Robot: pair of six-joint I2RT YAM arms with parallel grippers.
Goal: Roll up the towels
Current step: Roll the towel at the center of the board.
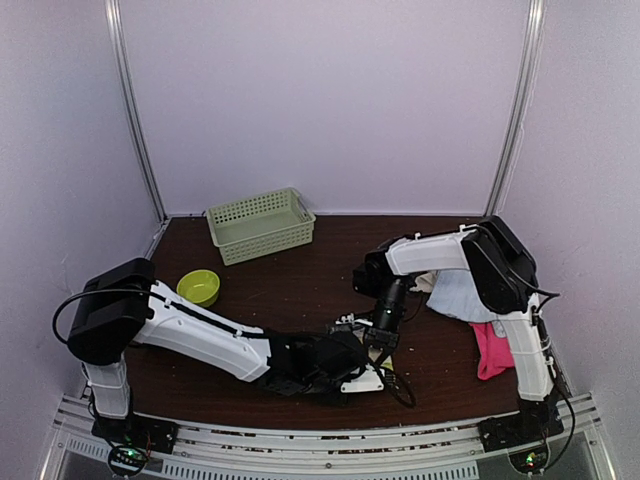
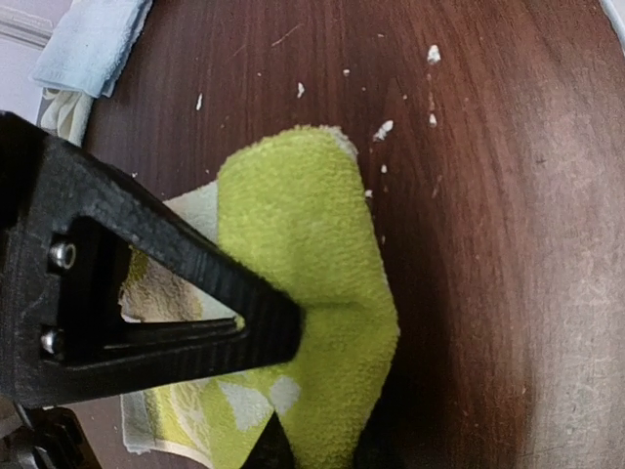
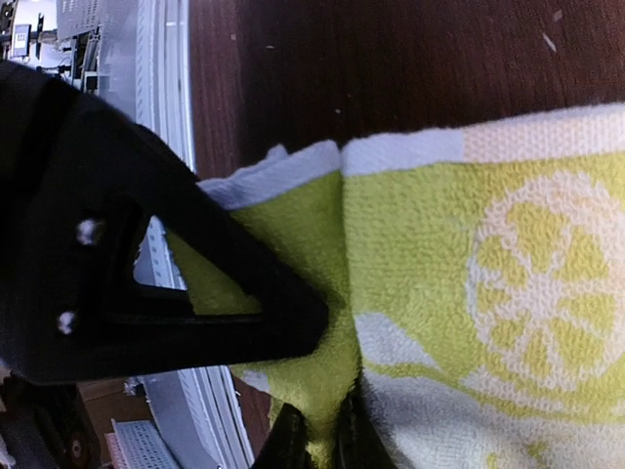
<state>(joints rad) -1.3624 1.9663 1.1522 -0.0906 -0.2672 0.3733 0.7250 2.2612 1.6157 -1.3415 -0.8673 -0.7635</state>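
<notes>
Lime-green terry with a pale lemon-slice print lies left of centre in the left wrist view. The small lime-green terry towel (image 2: 303, 225) lies folded on the dark brown wooden bench (image 2: 508, 244). Its long axis runs up the picture from the fingertips toward the corner where a light blue towel (image 2: 93, 44) shows. The left gripper (image 2: 278, 391) has its two black fingers close on the near end of the fold. The cloth creases at the upper fingertip, so we read it as pinched, though the lower finger is mostly out of frame.

In the right wrist view the same towel spreads away to the right of the right gripper (image 3: 312, 386), white hem uppermost and one lemon slice plain. These fingers are nearly together, clamped on a bunched corner of the cloth. That corner lies close to the bench's near edge, with the metal rail (image 3: 166, 147) just beyond.

From above, the towel is almost wholly hidden, since both grippers meet over it near the middle of the near edge. Neither arm is nearer; each has a hold. We judge that the roll depends on turning one held end over along that long axis. The light blue towel and a hot pink towel (image 1: 490, 350) are heaped by the right edge. A pale green slatted plastic basket (image 1: 260, 225) stands at the back edge.
</notes>
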